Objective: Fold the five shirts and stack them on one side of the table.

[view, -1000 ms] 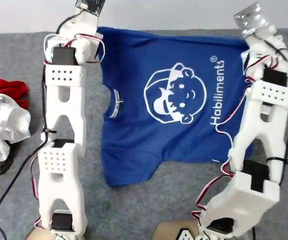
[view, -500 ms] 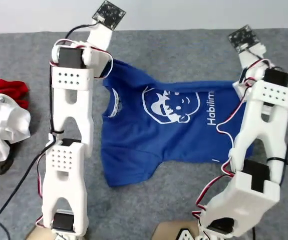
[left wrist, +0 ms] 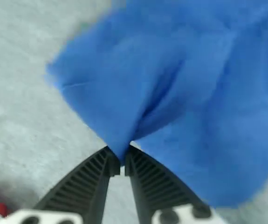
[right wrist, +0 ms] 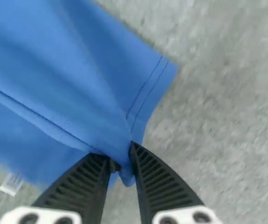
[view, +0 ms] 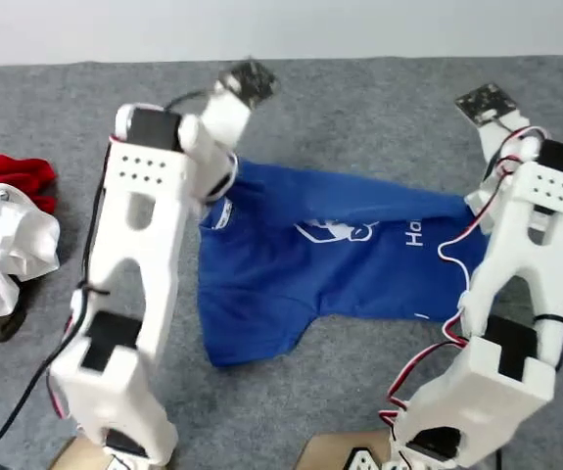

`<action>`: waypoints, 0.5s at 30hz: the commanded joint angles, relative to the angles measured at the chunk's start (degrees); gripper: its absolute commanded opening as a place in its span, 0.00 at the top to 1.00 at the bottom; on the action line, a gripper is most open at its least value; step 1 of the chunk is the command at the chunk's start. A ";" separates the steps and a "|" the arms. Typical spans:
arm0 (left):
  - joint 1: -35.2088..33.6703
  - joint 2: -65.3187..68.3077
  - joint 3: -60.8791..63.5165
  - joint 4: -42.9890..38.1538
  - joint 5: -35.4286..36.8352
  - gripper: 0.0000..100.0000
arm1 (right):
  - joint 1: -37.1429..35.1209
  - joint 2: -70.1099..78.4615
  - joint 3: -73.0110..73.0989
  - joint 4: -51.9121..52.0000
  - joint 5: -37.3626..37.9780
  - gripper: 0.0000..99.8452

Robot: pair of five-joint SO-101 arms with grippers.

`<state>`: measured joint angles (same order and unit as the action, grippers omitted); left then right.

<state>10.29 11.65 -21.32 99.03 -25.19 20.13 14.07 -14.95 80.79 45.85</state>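
Note:
A blue shirt (view: 340, 259) with a white print lies on the grey table, its far half lifted and drawn over toward the near half. My left gripper (left wrist: 122, 161) is shut on a pinch of the blue shirt (left wrist: 180, 93) at its far left corner. My right gripper (right wrist: 120, 164) is shut on the hemmed corner of the blue shirt (right wrist: 59, 79) at the far right. In the high view the left arm (view: 154, 225) stands along the shirt's left side and the right arm (view: 521, 255) along its right side.
A heap of red and white shirts (view: 5, 230) lies at the table's left edge. Grey table (view: 359, 108) lies bare beyond the blue shirt. Both arm bases stand at the near edge.
Both grippers have pulled the shirt's far edge toward the near side. The shirt went from lying flat to being half doubled over, hiding most of the print.

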 commanded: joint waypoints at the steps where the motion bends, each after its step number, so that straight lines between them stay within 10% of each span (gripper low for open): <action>1: 2.81 -11.34 12.00 1.58 -0.62 1.00 | 2.15 -1.01 -3.60 2.95 0.44 0.99; 15: 11.43 -35.96 41.45 1.58 -0.35 1.00 | 7.60 -2.42 -3.87 9.54 6.86 0.99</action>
<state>18.90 -18.24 17.36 98.95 -25.19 26.20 14.07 -14.95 89.49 51.12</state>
